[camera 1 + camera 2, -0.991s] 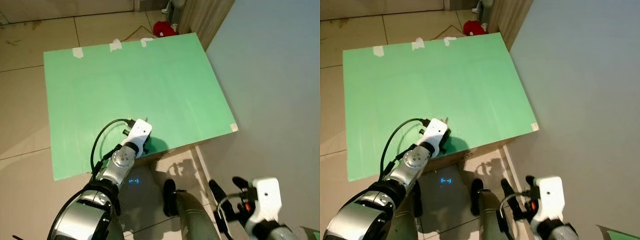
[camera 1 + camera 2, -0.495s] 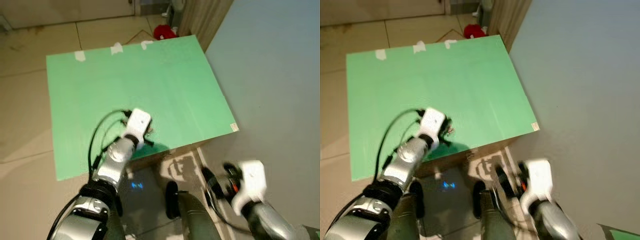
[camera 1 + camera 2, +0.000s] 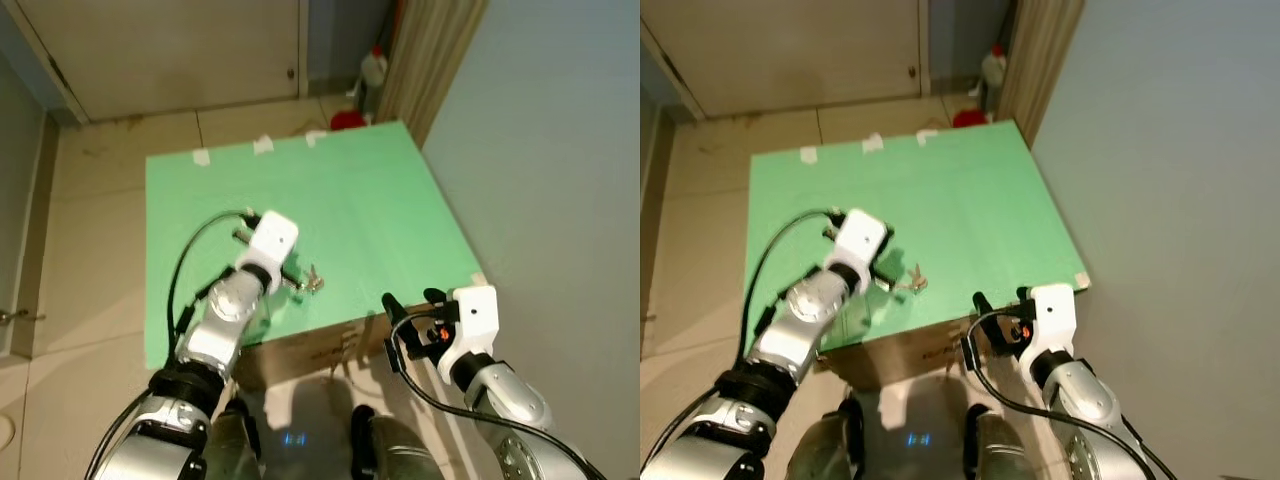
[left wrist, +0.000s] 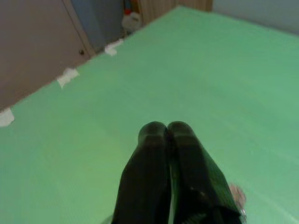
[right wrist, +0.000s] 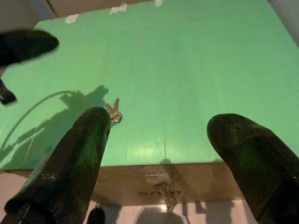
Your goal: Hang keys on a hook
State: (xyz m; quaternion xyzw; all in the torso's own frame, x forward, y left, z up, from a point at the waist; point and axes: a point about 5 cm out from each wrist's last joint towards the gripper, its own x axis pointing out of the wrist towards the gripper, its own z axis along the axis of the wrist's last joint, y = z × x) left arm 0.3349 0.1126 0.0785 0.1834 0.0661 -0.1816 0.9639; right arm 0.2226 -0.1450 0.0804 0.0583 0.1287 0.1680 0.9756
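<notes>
A low table with a flat bright green top and brown cardboard-coloured sides fills the centre of the left eye view, standing on a beige tiled floor; three scraps of white tape mark its far edge. A small bunch of silvery metal keys lies flat on the green top near the front edge, a little left of the middle of the frame, and in the right wrist view the same keys lie in the centre-left, just past the tip of one black finger. The left hand hangs over the table just beside the keys, in the lower centre of the left wrist view, its two black fingers pressed tight together with nothing between them; in the left eye view its white wrist block sits just left of the keys. The right hand is at the lower right of the left eye view, off the table's front edge, its fingers spread wide and empty. A white bottle with a red cap and a red object stand on the floor beyond the table's far right corner, near a pale closed door at the top of the frame.
</notes>
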